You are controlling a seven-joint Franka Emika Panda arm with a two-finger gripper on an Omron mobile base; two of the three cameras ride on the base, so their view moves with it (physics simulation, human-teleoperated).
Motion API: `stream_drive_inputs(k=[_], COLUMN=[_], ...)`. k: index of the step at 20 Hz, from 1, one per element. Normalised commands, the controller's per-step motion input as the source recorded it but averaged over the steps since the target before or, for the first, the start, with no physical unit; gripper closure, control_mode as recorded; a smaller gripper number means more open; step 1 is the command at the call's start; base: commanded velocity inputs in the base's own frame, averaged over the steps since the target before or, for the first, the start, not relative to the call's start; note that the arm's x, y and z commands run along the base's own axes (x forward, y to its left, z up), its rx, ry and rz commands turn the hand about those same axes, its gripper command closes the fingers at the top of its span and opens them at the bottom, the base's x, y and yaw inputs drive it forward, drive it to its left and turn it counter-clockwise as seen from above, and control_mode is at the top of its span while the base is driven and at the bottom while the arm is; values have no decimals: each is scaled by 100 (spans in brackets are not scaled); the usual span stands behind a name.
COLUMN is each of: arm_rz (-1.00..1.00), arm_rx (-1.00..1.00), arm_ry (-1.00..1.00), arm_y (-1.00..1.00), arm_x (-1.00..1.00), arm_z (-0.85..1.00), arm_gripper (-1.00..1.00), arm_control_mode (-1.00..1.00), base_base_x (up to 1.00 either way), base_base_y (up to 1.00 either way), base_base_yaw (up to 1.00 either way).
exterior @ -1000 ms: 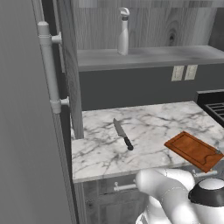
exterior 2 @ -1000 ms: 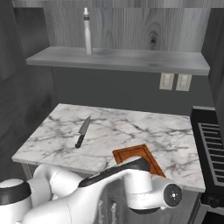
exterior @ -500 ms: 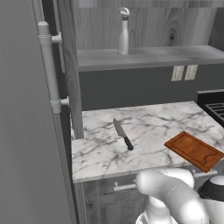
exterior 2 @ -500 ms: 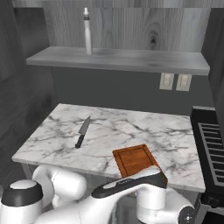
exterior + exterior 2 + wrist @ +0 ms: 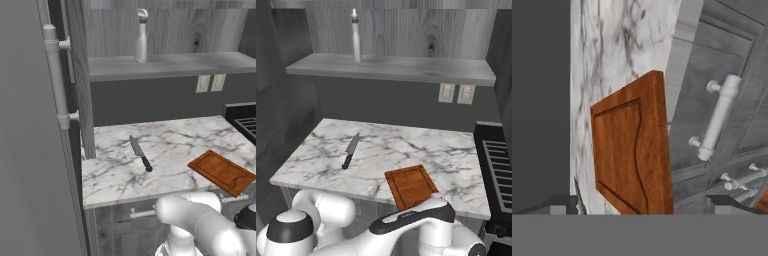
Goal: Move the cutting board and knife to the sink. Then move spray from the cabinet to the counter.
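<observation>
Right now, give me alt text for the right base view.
An orange-brown wooden cutting board lies at the white marble counter's near edge, with a black-handled steel knife apart to its left. A slim pale spray bottle stands upright on the grey shelf above.

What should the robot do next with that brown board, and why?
Probably ease the hand in so its open fingers straddle the near edge of the cutting board. In the hand view the board lies between the two tips, not yet gripped. It overhangs the front edge of the counter, which gives the fingers room. The knife lies apart and can wait.
</observation>
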Motion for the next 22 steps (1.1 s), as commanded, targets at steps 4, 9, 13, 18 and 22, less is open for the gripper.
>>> stream_drive_inputs(k=[4, 9, 13, 18, 22], arm_rz=[0, 0, 0, 0, 0], arm_rx=[0, 0, 0, 0, 1], arm_ry=[0, 0, 0, 0, -2], arm_y=[12, 10, 3, 0, 0], arm_x=[9, 15, 17, 13, 3], arm_z=[-31, -39, -32, -21, -3], arm_gripper=[-100, -100, -100, -100, -100], arm_control_mode=[-100, -100, -100, -100, -100], base_base_x=[0, 0, 0, 0, 0], base_base_y=[0, 0, 0, 0, 0], base_base_yaw=[0, 0, 0, 0, 0])
